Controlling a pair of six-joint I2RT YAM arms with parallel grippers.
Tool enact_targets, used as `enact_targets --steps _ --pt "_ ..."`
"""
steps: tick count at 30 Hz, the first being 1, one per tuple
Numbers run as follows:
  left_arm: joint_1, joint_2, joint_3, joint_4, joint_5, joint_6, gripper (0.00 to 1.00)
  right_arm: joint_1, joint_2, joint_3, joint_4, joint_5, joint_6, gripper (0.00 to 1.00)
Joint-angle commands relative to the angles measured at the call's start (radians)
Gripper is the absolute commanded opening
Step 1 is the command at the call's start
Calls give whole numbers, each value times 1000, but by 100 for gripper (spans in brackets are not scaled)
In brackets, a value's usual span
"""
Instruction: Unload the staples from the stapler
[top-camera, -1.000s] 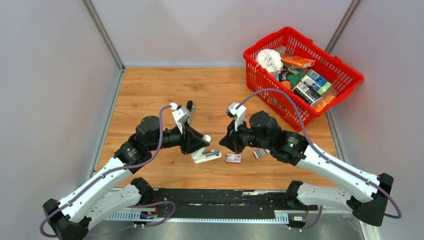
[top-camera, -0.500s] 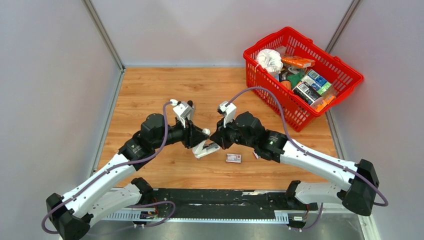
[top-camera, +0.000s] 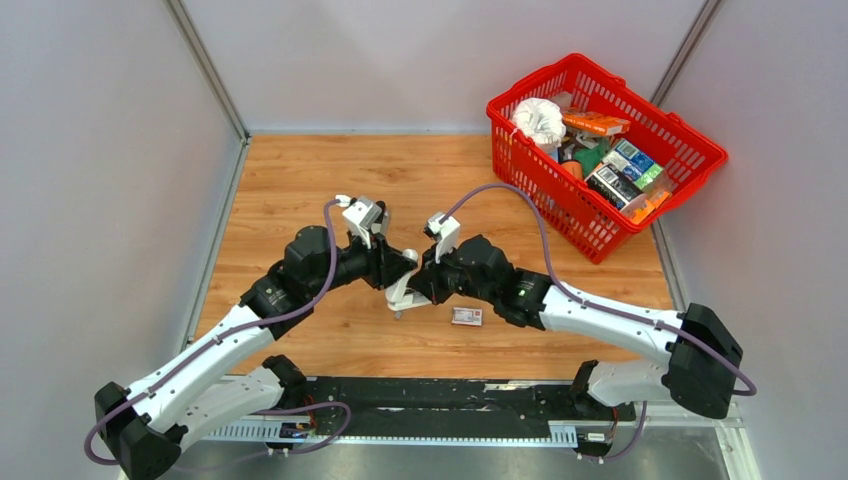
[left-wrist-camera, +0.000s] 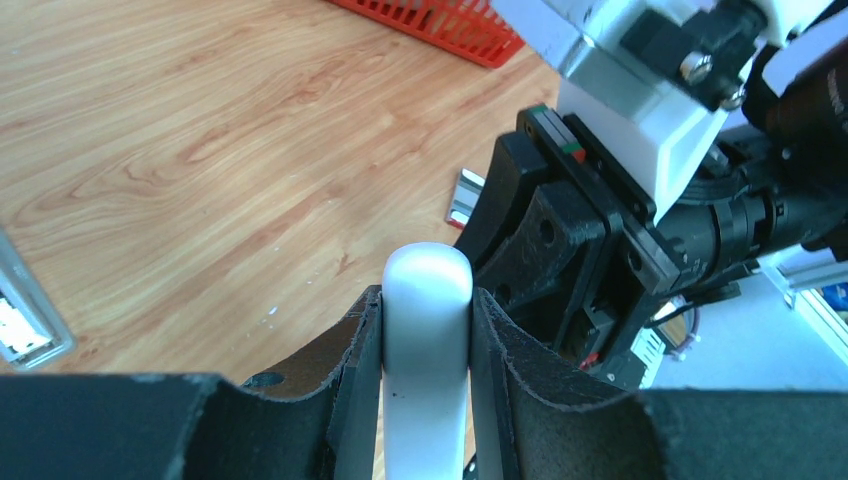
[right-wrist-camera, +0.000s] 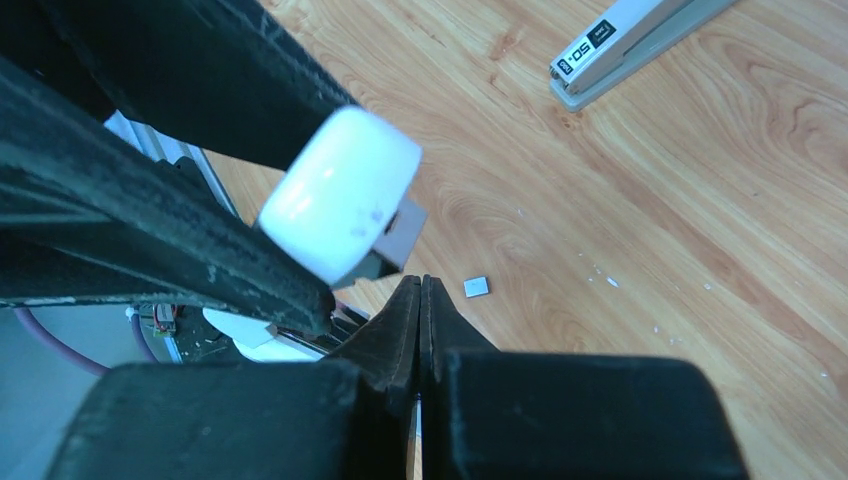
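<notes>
We have swung our right arm (top-camera: 600, 315) toward nine o'clock, bringing the right fingers (right-wrist-camera: 420, 310) to just beside the white stapler (left-wrist-camera: 428, 300). Our left fingers (top-camera: 395, 270) have drawn back toward eleven o'clock, tipping that stapler steeply.

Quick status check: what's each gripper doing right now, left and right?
Left gripper: closed on the white stapler.
Right gripper: closed, nothing between its fingers.
</notes>
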Motion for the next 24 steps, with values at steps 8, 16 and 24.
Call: enact_targets --steps 8,16,24 --pt "6 24 40 63 -218 -71 0 45 62 -74 200 -24 99 0" --pt "6 70 12 97 -267 -80 0 54 120 -114 342 -74 165 0" --pt "6 78 11 97 -321 -90 0 54 178 -146 473 -128 224 0"
